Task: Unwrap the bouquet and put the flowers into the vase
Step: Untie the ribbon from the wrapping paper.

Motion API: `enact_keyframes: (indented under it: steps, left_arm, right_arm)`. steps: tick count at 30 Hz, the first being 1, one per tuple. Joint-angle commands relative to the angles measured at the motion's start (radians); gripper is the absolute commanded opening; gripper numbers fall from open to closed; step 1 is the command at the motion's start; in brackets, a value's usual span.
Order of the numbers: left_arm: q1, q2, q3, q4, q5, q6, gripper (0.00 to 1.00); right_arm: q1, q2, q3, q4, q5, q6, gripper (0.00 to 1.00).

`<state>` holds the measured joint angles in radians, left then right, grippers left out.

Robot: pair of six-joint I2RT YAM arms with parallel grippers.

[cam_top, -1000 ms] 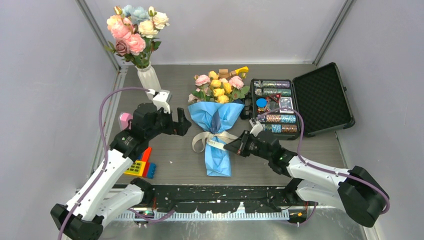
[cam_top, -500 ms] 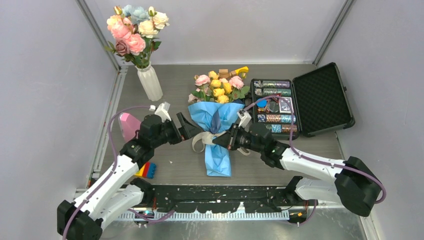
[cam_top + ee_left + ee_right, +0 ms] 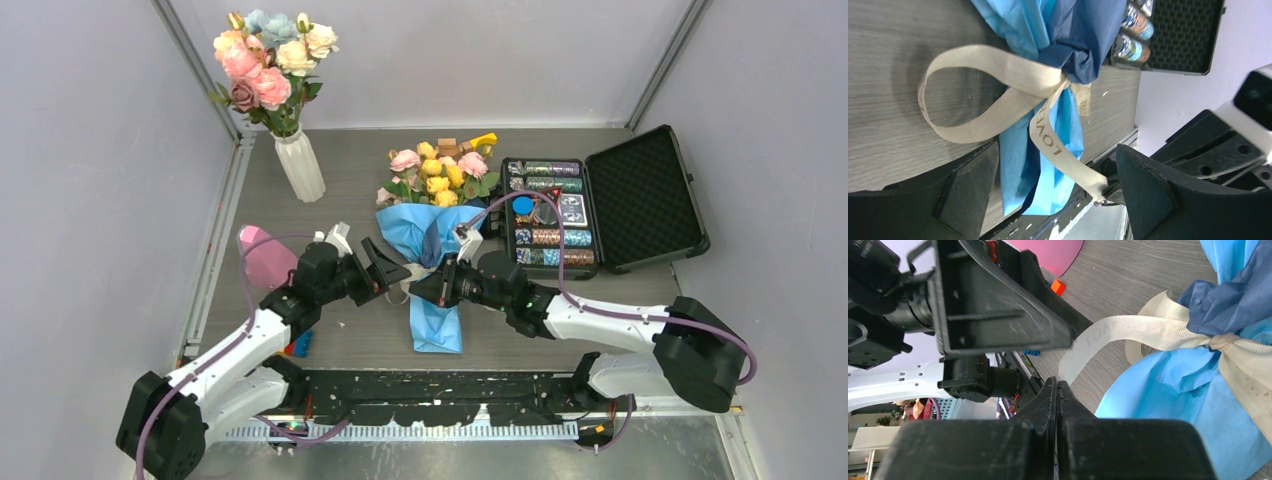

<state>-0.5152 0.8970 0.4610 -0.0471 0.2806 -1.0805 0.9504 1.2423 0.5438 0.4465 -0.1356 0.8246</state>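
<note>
Left wrist view: my left tool point(image 3: 1057, 150) gapes wide astride the cream fabric ribbon tail point(image 3: 1045, 131) of the crinkled blue-paper bouquet point(image 3: 1068, 35), tail end pinched in my shut right tool point(image 3: 1056, 385).

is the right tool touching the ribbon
Touching. The left wrist view shows the ribbon tail ending pinched in the tip of the shut right tool.

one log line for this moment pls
left gripper: open, at cream ribbon | right gripper: shut on its tail end | bouquet: wrapped, tied, lying flat | vase: upright, far left
</note>
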Motion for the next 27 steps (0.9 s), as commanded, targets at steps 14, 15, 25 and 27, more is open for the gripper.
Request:
enact_keyframes:
  steps: [14, 15, 25, 27]
  left_arm:
    - [-0.098, 0.069, -0.010, 0.144, -0.039, -0.073, 0.46]
    - [-0.098, 0.072, -0.010, 0.144, -0.037, -0.074, 0.45]
    - [-0.098, 0.089, -0.001, 0.133, -0.036, -0.061, 0.23]
    - [-0.098, 0.094, 0.002, 0.132, -0.035, -0.060, 0.13]
  right_arm:
    - [0.021, 0.040, 0.049, 0.061, 0.074, -0.068, 0.00]
    - [0.020, 0.040, 0.052, 0.060, 0.074, -0.069, 0.00]
    - [0.022, 0.040, 0.060, 0.043, 0.063, -0.081, 0.00]
    - [0.022, 0.034, 0.061, 0.037, 0.062, -0.081, 0.00]
